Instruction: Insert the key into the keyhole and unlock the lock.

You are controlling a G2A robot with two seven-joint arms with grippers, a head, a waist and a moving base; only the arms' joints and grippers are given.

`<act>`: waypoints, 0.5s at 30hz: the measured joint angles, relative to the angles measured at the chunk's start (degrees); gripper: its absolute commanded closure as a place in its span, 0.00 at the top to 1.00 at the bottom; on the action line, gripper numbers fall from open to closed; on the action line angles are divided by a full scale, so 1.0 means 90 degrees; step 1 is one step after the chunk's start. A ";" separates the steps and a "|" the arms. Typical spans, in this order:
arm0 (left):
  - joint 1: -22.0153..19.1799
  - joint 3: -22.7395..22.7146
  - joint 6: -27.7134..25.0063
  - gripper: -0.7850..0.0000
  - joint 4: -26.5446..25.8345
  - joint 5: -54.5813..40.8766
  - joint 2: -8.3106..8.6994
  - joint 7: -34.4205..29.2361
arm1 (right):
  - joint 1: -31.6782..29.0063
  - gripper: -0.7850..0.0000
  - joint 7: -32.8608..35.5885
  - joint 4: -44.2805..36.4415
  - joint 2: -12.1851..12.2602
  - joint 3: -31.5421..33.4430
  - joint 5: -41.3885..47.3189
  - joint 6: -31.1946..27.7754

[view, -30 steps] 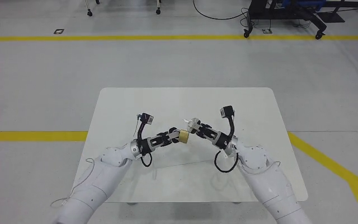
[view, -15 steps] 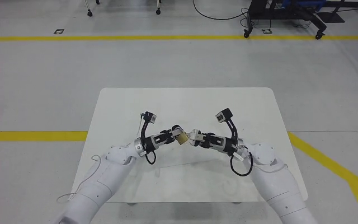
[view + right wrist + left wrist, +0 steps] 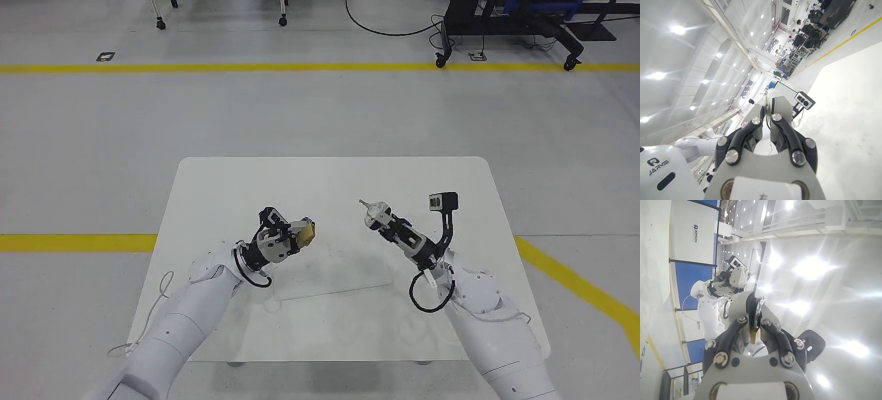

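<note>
Bright factory-style robotics lab: yellow floor lines point(image 3: 300, 68), high ceiling point(image 3: 687, 62) with lamp rows, wheeled racks point(image 3: 510, 25), white worktable point(image 3: 440, 190)

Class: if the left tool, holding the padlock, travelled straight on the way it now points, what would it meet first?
Probably the right tool and its key: seen from above, the left tool and padlock aim across the open gap at them. Heights are unclear, so it might pass by.

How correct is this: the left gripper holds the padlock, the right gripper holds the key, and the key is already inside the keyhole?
One part is wrong. The key is not inside the keyhole. The top view shows the right gripper holding it apart from the padlock, with bare table between them. The rest is correct: the left gripper holds the padlock.
</note>
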 measured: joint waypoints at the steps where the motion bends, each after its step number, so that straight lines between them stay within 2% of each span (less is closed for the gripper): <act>1: 0.0001 -0.0001 -0.0001 0.00 -0.0003 0.0000 0.0001 0.0002 | 0.0001 0.00 0.0021 0.0001 0.0000 0.0000 0.0016 0.0000; 9: 0.0002 -0.0002 -0.0006 0.00 0.0005 0.0006 0.0003 0.0008 | 0.0002 0.00 0.0037 0.0003 0.0001 -0.0001 0.0026 -0.0002; 11: -0.0001 0.0008 -0.0186 0.00 0.0065 0.0206 0.0017 0.0209 | -0.0001 0.00 0.0032 0.0001 0.0001 0.0001 0.0021 0.0002; 13: -0.0044 0.0058 -0.0587 0.00 0.0089 0.0823 0.0013 0.1019 | -0.0072 0.00 -0.0223 -0.0093 -0.0009 0.0016 -0.0225 0.0128; 15: -0.0138 0.0167 -0.0840 0.00 0.0050 0.1596 -0.0011 0.2369 | -0.0226 0.00 -0.1052 -0.0320 -0.0039 0.0019 -0.0944 0.0399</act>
